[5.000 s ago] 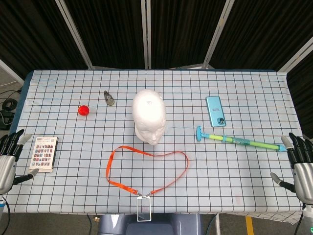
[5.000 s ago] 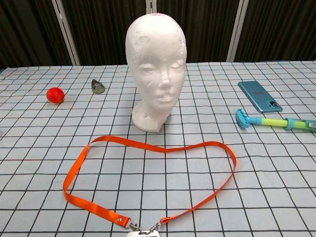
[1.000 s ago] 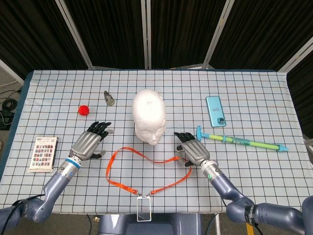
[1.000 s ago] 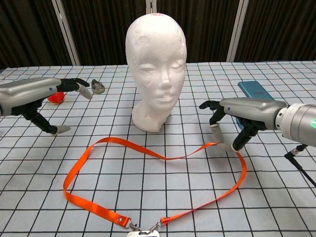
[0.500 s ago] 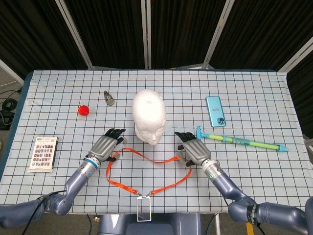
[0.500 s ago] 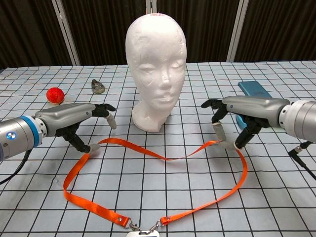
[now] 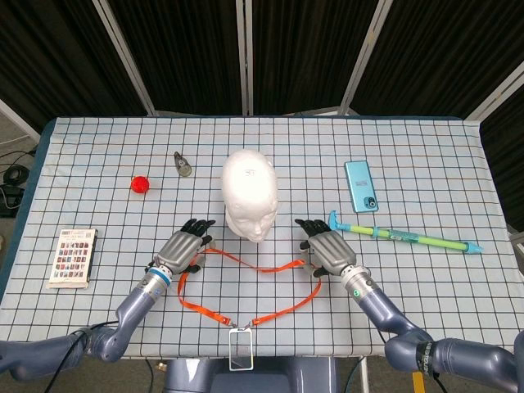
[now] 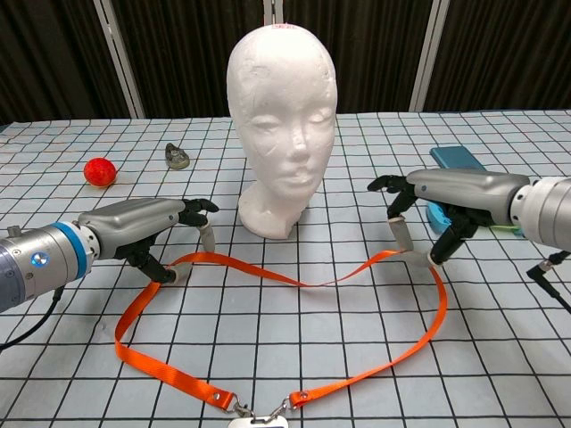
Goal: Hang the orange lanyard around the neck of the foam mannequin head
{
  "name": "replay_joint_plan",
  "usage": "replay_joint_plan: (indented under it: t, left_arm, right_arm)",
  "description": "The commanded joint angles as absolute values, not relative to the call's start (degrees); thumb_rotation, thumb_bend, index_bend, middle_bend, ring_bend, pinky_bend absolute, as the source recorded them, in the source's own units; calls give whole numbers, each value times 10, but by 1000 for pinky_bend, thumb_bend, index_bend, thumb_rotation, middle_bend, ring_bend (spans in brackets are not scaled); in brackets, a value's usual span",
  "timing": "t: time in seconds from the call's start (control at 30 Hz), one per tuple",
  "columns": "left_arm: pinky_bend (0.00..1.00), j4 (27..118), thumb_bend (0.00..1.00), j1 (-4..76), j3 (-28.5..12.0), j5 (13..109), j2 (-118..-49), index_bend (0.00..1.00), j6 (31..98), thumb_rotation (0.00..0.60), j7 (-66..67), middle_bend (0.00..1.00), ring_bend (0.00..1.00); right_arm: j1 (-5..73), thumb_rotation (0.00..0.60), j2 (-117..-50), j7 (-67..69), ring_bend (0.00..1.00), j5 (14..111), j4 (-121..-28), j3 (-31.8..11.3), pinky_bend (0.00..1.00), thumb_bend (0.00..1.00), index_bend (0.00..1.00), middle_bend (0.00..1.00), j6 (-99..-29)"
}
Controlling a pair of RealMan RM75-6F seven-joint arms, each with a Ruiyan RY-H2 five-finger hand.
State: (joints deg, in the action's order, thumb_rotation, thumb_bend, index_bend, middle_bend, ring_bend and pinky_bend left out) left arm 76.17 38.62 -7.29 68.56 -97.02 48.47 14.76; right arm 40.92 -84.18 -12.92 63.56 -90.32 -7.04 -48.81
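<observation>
Lying flat on the checked tablecloth [image 7: 426, 155] in front of the foam mannequin head [image 8: 281, 125], orange lanyard [image 8: 277, 278] forms a loop, badge holder [image 7: 240, 347] at near edge. Left hand [image 8: 147, 227] fingertips touch loop's left corner; right hand [image 8: 446, 201] pinches the right corner, strap raised slightly. Left grip: cannot tell. Beyond: red ball [image 7: 140, 183], teal phone [image 7: 361, 186], blue-green tube [image 7: 405, 237], card pack [image 7: 74, 257].

I see both of my arms in matte grey, only the left with a blue-ringed wrist cuff, the left robot hand [image 8: 152, 230] and right robot hand [image 8: 437, 209] having silver-grey backs, black finger segments and pale fingertips, and a black cable trailing each forearm.
</observation>
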Motion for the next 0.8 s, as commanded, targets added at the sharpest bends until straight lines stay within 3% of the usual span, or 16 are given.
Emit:
replay_joint_plan:
  t: [0.03, 0.13, 0.43, 0.7, 0.8]
  left_arm:
    - [0, 759, 516, 387, -72, 682, -973, 366, 485, 600, 150, 0, 0]
    - [0, 756, 536, 387, -72, 675, -976, 398, 484, 600, 153, 0, 0]
    - [0, 762, 541, 388, -72, 670, -976, 643, 488, 600, 148, 0, 0]
    - [0, 789, 543, 381, -62, 705, -958, 686, 512, 600, 123, 0, 0]
    - [0, 820, 544, 367, -61, 761, -934, 691, 564, 600, 78, 0, 0]
  right_arm:
    - [409, 600, -840, -129, 0, 637, -906, -70, 0, 665, 700, 0, -489]
    - [409, 600, -839, -131, 0, 637, -908, -68, 0, 665, 700, 0, -489]
    - [409, 600, -836, -132, 0, 637, -912, -66, 0, 666, 702, 0, -491]
    - [403, 600, -815, -130, 0, 660, -938, -60, 0, 666, 703, 3, -504]
    - [395, 600, -794, -120, 0, 703, -965, -65, 0, 666, 703, 12, -536]
